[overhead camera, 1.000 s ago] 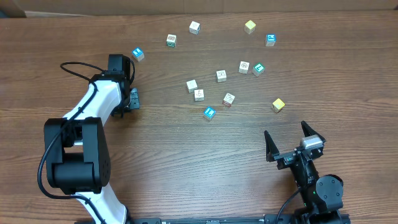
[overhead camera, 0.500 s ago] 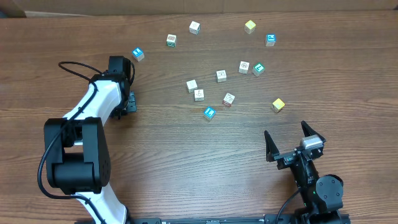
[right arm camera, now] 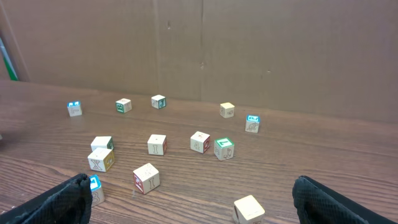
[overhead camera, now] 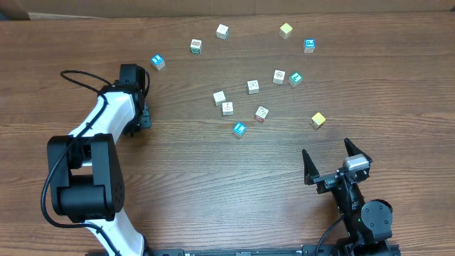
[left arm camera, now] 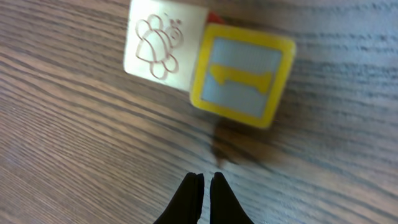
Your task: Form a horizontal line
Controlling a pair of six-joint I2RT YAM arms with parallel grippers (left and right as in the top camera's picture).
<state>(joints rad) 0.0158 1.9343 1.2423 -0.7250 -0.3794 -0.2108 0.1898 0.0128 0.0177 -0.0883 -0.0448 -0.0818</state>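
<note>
In the left wrist view a white cube with a turtle drawing (left arm camera: 158, 46) touches a yellow-framed cube (left arm camera: 242, 76) side by side on the wood. They are the only part of the horizontal line that shows; the rest is out of frame. In the overhead view the line is hidden under my left arm. My left gripper (left arm camera: 204, 177) (overhead camera: 141, 118) is shut and empty, a short way in front of the yellow-framed cube and not touching it. My right gripper (overhead camera: 334, 165) (right arm camera: 199, 205) is open and empty near the front right.
Loose cubes lie scattered across the far middle and right: a blue one (overhead camera: 158, 62) near my left arm, white ones (overhead camera: 219, 98), a blue one (overhead camera: 239, 129), a yellow one (overhead camera: 318, 120) (right arm camera: 249, 209) nearest my right gripper. A brown wall stands behind the table.
My left arm and its shut gripper have shifted slightly to the left. The right arm and the loose cubes have not moved.
</note>
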